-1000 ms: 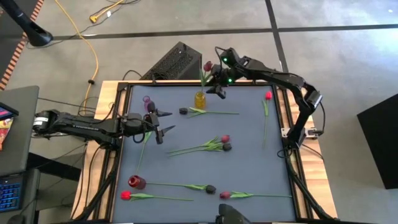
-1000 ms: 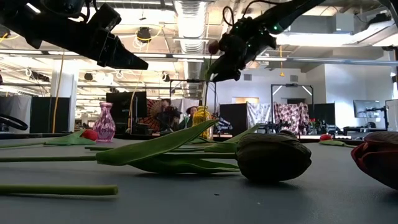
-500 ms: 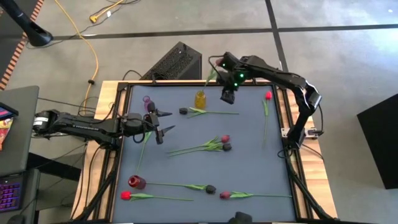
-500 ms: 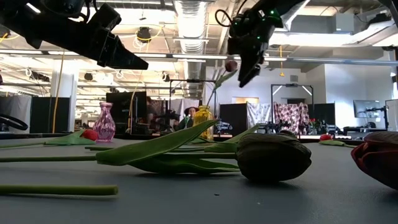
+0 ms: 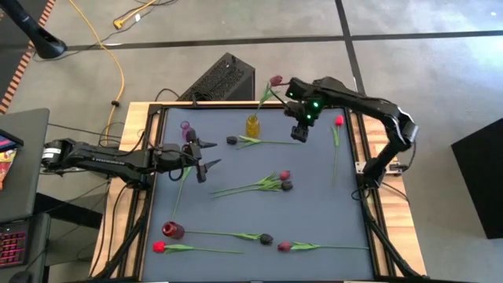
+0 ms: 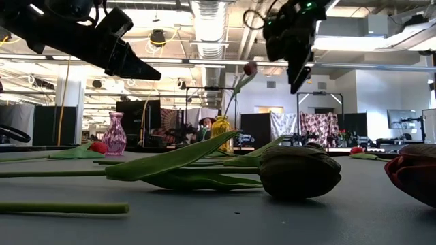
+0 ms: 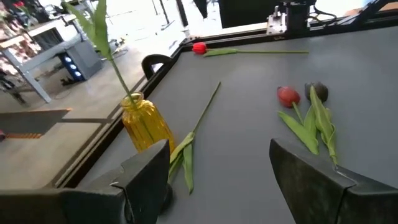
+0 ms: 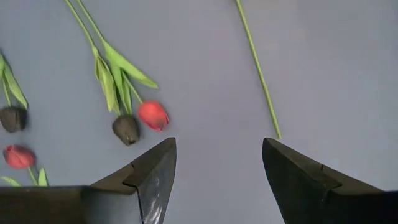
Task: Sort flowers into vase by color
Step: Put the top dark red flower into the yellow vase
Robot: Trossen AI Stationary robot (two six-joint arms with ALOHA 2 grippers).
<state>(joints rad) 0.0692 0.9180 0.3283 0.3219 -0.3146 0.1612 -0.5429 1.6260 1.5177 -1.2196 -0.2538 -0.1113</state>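
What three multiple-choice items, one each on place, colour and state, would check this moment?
1. Where is the yellow vase?
A. near the table's far edge
B. at the near edge
C. off the table

2. What colour is the vase beside the left gripper?
A. green
B. purple
C. white

3. How is the right gripper?
A. shut on a flower
B. shut, empty
C. open, empty

Key: 1 A, the high view shows it there, holding one tulip. 2 B, purple glass. 3 C, fingers apart, nothing between.
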